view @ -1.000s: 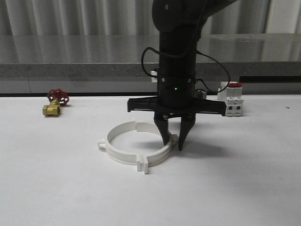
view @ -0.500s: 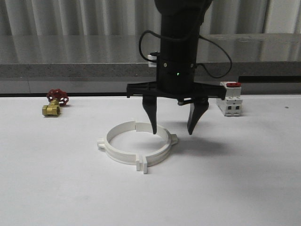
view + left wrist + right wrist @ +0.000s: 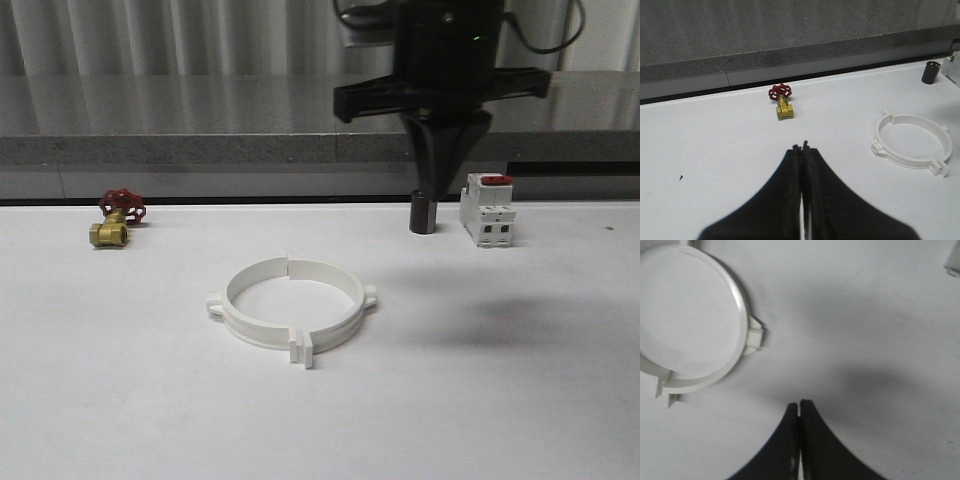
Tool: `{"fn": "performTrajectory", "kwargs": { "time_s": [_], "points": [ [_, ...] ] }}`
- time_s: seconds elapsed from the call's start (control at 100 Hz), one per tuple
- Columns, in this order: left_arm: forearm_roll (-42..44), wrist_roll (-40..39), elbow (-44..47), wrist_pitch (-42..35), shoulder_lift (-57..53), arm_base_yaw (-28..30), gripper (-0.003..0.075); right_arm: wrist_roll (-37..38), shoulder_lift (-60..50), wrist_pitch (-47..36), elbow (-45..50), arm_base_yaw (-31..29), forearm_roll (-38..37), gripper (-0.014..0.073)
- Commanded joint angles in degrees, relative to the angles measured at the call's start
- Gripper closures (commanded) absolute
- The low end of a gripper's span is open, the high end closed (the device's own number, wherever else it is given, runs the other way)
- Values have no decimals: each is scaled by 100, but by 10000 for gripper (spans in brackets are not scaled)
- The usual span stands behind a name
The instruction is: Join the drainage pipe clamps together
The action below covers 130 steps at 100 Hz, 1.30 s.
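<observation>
- Drainage pipe clamps [image 3: 291, 311] lie on the white desk [image 3: 120, 400], joined into one ring.
- Right hand [image 3: 799, 405] is pressed together, empty, up above the desk beside the ring.
- Left hand [image 3: 801, 148] is pressed together too, holding nothing.

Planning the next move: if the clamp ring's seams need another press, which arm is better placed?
Probably the right. Its tool, shut and empty, hangs just beside the joined drainage pipe clamps. The left tool, also shut, sits farther off, with the clamps across open table.

Bystanders on your white counter [image 3: 520, 400]

You see a brass valve with red handwheel [image 3: 115, 220] far left, a white breaker with red switch [image 3: 489, 211] beside a small black cylinder [image 3: 423, 213].
</observation>
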Motion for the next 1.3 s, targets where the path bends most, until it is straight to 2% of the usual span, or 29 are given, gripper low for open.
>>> {"fn": "performTrajectory", "kwargs": {
  "time_s": [0.0,0.38,0.67,1.09,1.29],
  "points": [
    [-76,-14,-154,-416,43,17,740,-92,-728,-176,217,-240,-126,661],
    [-76,-14,-154,-416,43,17,740,-304,-2850,-977,2528,-1822,-201,661],
    [-76,-14,-154,-416,43,17,740,-319,-4221,-1435,3618,-2827,-169,661],
    [-76,-14,-154,-416,43,17,740,-325,-6119,-2726,5157,-2912,-299,661],
    [-76,-14,-154,-416,43,17,740,-325,-7119,-4270,6064,-2912,-294,661]
  ]
}}
